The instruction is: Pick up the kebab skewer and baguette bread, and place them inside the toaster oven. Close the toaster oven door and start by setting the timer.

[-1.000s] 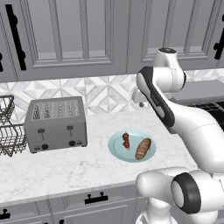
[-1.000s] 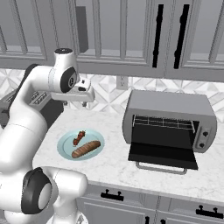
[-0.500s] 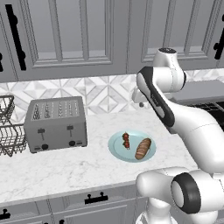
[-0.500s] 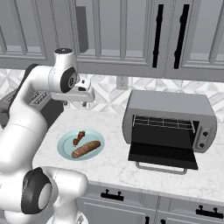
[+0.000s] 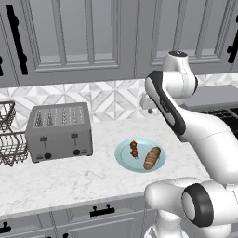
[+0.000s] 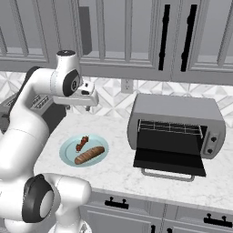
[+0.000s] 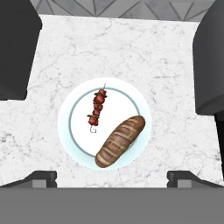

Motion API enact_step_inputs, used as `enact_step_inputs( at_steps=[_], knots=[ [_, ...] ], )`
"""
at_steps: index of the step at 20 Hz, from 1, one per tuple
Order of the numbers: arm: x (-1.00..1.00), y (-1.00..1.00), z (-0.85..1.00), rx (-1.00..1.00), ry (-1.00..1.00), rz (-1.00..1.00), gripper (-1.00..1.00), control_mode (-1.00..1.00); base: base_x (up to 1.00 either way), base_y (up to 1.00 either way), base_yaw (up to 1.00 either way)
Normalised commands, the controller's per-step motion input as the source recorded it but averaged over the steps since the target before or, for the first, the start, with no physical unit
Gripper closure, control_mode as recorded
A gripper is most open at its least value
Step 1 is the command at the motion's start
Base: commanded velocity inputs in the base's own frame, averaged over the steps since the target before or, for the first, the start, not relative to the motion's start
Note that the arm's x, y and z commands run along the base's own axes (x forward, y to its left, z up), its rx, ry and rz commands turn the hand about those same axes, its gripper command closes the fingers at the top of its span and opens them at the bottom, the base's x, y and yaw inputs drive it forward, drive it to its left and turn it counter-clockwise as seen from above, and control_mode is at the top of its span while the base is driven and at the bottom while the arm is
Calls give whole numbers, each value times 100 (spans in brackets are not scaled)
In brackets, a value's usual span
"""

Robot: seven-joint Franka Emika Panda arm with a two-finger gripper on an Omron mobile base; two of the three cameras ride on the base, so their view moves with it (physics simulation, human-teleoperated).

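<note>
Hand view, pincer point(image 7: 112, 177) spread wide, apparently empty, above plate point(image 7: 72, 131)

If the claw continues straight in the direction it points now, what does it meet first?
Probably the teal plate, between the kebab skewer and the baguette bread; the open claw hangs well above, so exact contact is uncertain.
</note>
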Motion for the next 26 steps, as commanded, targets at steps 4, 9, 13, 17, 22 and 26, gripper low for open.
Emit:
enact_step_inputs(
  at_steps=[4,9,13,17,22,26],
  knots=[
    [-1,0,0,0,0,0,-100,-100,0,0,0],
    [-51,-16,-7,1,-11,0,-100,-100,0,0,0],
    [-89,-62,-6,10,-37,0,-100,-100,0,0,0],
    [-71,-85,-13,13,-44,7,-100,-100,0,0,0],
    [-27,-100,-17,17,-44,20,-100,-100,0,0,0],
    [0,-94,5,17,-32,14,-100,-100,0,0,0]
  ],
)
